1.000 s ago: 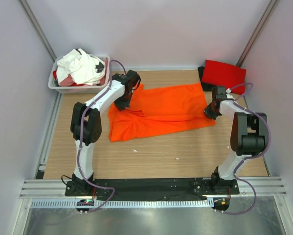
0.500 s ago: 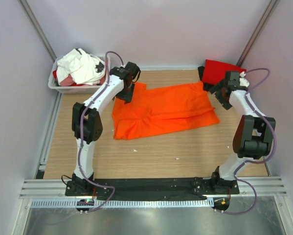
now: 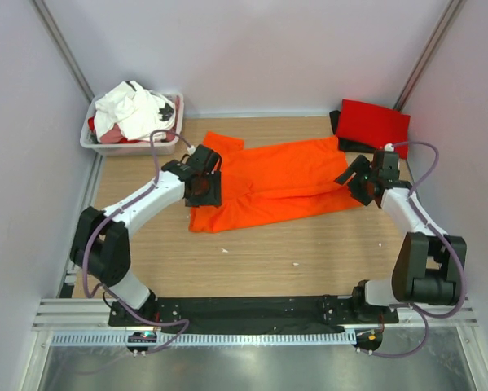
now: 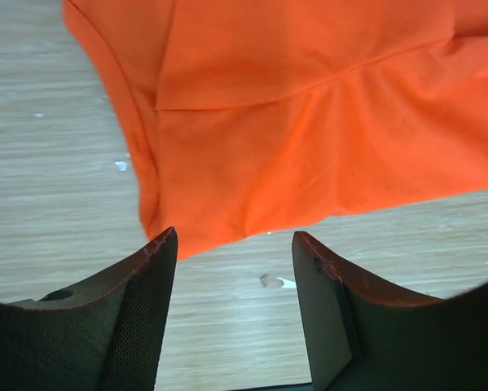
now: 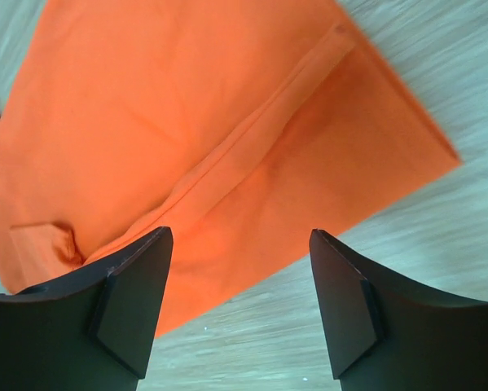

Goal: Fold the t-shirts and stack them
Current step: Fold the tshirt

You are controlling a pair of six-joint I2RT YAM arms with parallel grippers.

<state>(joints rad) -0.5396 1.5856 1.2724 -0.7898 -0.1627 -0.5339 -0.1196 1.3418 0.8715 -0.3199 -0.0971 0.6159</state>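
Table (image 3: 252, 261): wooden | orange t-shirt (image 3: 276, 183): mid-table, flat, apparently part-folded lengthwise, folding unfinished | white tub (image 3: 134, 147): back-left, heaped white t-shirts (image 3: 134, 110) not yet folded | red t-shirt (image 3: 375, 122): folded, back-right corner | left gripper (image 3: 204, 183): jaws parted, empty, over orange shirt's left end | right gripper (image 3: 359, 175): parted, empty, at right end.

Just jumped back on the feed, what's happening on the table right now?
The two arms are working on the orange t-shirt, which lies spread, partly folded, across the table. The left gripper is open at its near-left corner and the right gripper is open over its right end; neither holds anything. A folded red shirt sits in the far right corner, and white shirts fill the tub at far left.
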